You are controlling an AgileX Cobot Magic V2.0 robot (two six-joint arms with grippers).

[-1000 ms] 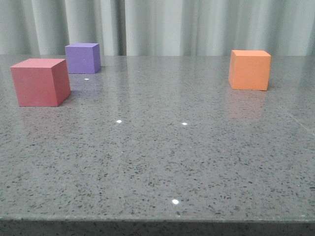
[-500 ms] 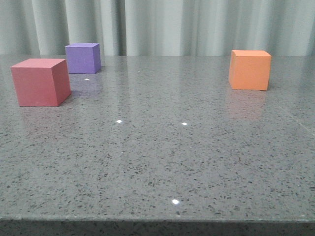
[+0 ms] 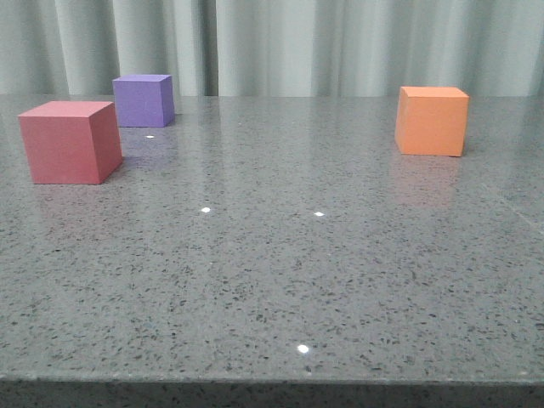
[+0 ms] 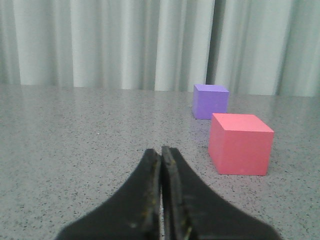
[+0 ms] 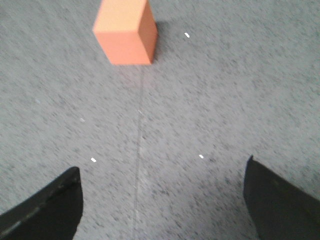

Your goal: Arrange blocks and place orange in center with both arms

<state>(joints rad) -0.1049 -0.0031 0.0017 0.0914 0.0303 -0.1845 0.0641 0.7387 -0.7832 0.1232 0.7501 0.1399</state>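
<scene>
Arms unseen from front, left gripper pressed together near red-pink cube, purple cube behind, right gripper spread wide, orange cube ahead.

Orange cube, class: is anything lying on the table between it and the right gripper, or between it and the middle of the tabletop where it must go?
Nothing visible. The right gripper is open, with only bare speckled tabletop between it and the orange cube. In the front view the tabletop's middle is bare too; the red-pink cube and purple cube stand far left.
</scene>
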